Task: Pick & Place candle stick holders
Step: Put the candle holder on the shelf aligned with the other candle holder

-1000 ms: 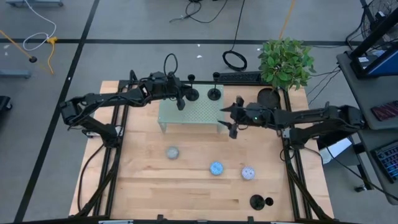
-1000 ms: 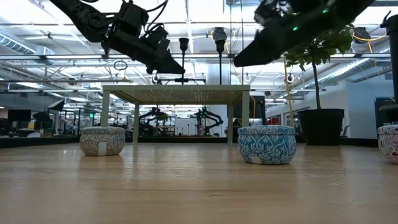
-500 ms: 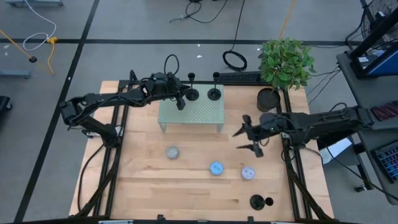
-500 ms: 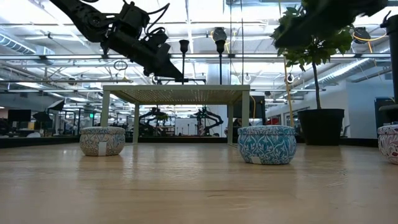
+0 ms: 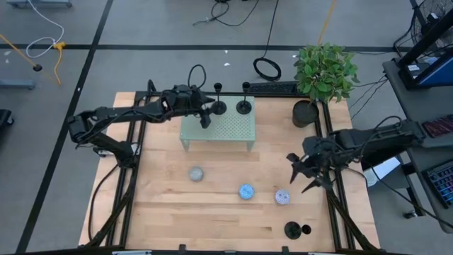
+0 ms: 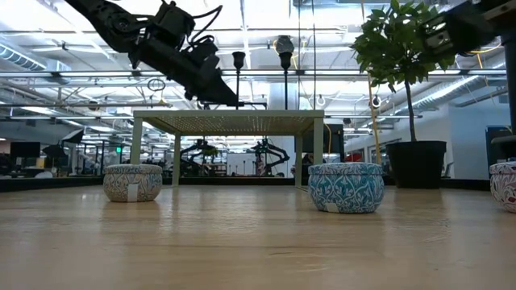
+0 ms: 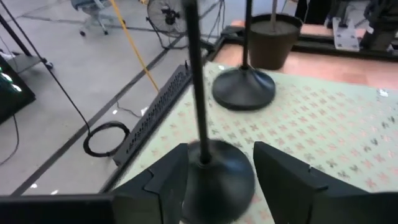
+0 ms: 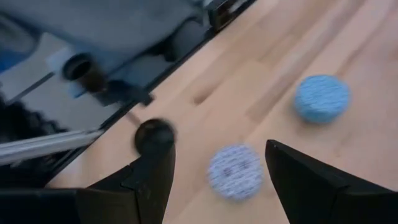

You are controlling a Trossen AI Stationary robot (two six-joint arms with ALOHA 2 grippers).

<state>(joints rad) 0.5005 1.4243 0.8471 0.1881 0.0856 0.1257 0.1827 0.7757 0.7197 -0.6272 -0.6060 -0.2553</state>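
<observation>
On the green stand (image 5: 218, 127), left pincer (image 7: 214, 171) wide around a candle stick holder (image 7: 214, 174), right pincer (image 5: 309, 172) wide

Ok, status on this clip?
Left pincer open around holder on green stand. Right pincer open, empty, above tins. Third holder untouched.

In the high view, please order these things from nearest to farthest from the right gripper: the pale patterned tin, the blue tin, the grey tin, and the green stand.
From the right gripper:
1. Pale patterned tin, just toward the front of the table.
2. Blue tin, farther toward the middle.
3. Green stand, at the back middle.
4. Grey tin, toward the left side.
</observation>
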